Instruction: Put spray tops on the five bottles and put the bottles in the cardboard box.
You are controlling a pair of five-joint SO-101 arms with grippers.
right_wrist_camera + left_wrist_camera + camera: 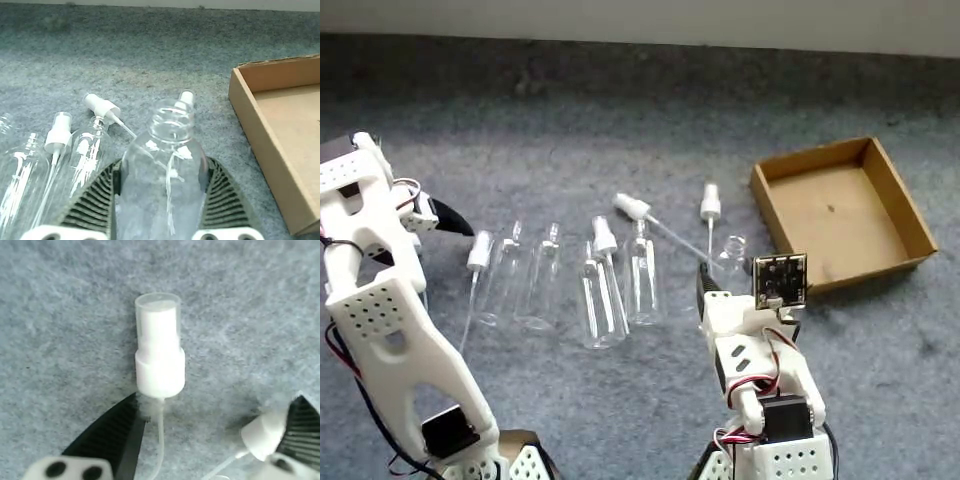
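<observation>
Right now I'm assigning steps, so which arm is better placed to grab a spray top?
Left. The left gripper is open right at a spray top; the right gripper is occupied, clamped on an uncapped bottle.

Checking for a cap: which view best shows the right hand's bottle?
Right wrist view: bottle close in the right hand, neck open. High view catches its neck; left wrist view faces a spray top.

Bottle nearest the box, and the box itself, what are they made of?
The bottle is see-through with shiny glints, so it is clear plastic or maybe glass; the look alone can't settle which. The box is plain brown and dull with raw cut edges, so it looks like cardboard.
</observation>
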